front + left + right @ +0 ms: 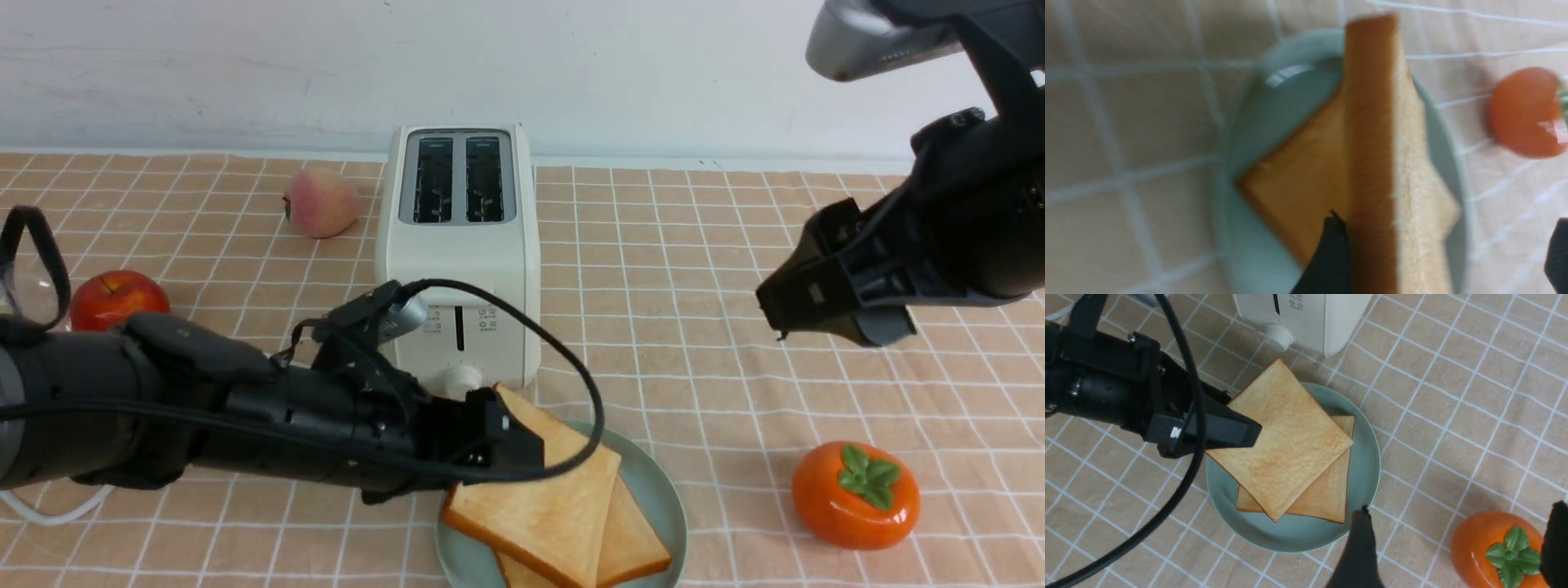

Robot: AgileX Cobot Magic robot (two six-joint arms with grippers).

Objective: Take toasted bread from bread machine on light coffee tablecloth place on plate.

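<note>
Upper toast slice: [547,490] lies across the other slice at the lower centre of the front view, turned at an angle to it, one corner pointing up toward the toaster and reaching past the plate's edge.
Lower toast slice: [633,535] sits on the plate, partly covered, its free corner at the lower right of the upper slice in the front view.
Plate: [653,482] round, pale blue-green, at the bottom centre of the frame, under both slices.
Toaster: [462,253] cream-white, upper centre of the frame, both slots empty, a round knob low on its front.
Left gripper: [1445,249] reaches in from the left of the front view to the upper slice; its fingers are spread wide, one beside the crust and the other well apart from the bread in the left wrist view.
Right gripper: [1457,543] raised at the upper right of the front view, fingers wide with nothing held.
Tomato-like fruit: [856,495] orange-red with green leaves, lower right of the frame, to the right of the plate.
Peach: [322,202] upper left, beside the toaster.
Red apple: [117,300] left side, partly behind the left arm.
Tablecloth: [694,343] light tan with a white grid, beneath everything.
</note>
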